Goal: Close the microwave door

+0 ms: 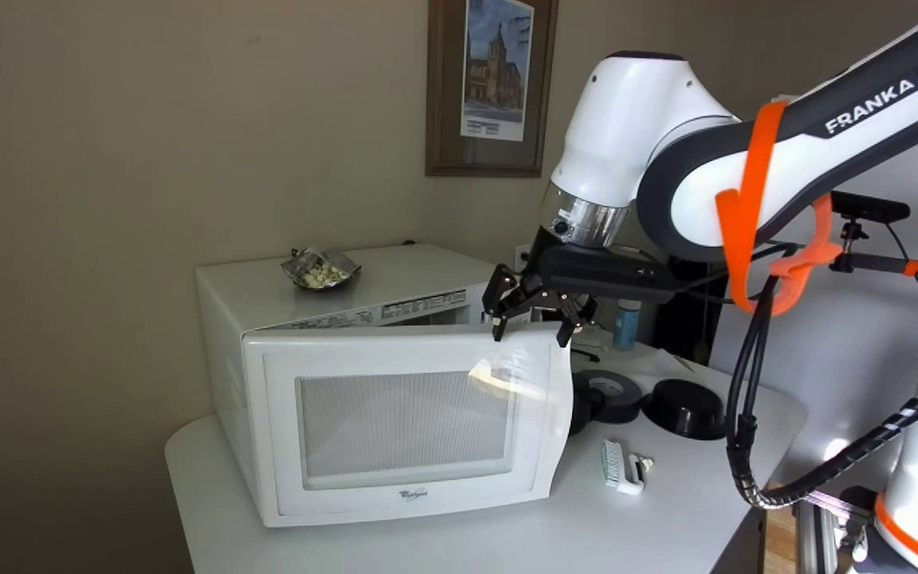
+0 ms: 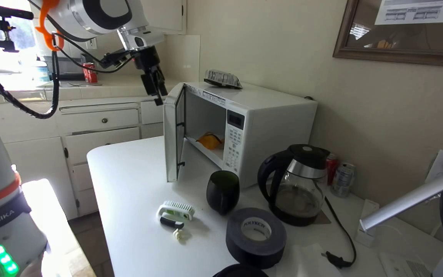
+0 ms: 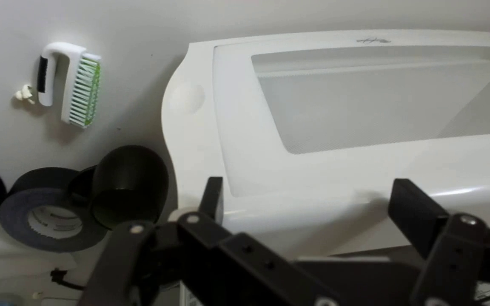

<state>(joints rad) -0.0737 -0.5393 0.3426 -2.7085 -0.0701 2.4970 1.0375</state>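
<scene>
1. Since the microwave door [image 1: 407,430] stands open, swung out from the microwave [image 2: 262,127], a push on the outer face should do.
2. Gripper [image 3: 308,189] is by the door's top edge, jaws wide, gripping nothing.
3. Door likely swings light but rigid, slick face; push flat near the free edge, no grasp (last bit may want a firmer shove).
4. Can't tell if fingertips [image 3: 213,193] touch it; hinge hidden; orange item [image 2: 209,141] inside unclear.

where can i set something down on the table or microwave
In an exterior view, the table looks bare between its left edge and the open door and brush. The microwave looks bare on top beside the bag. It's crowded around the mug, tape and kettle.
</scene>
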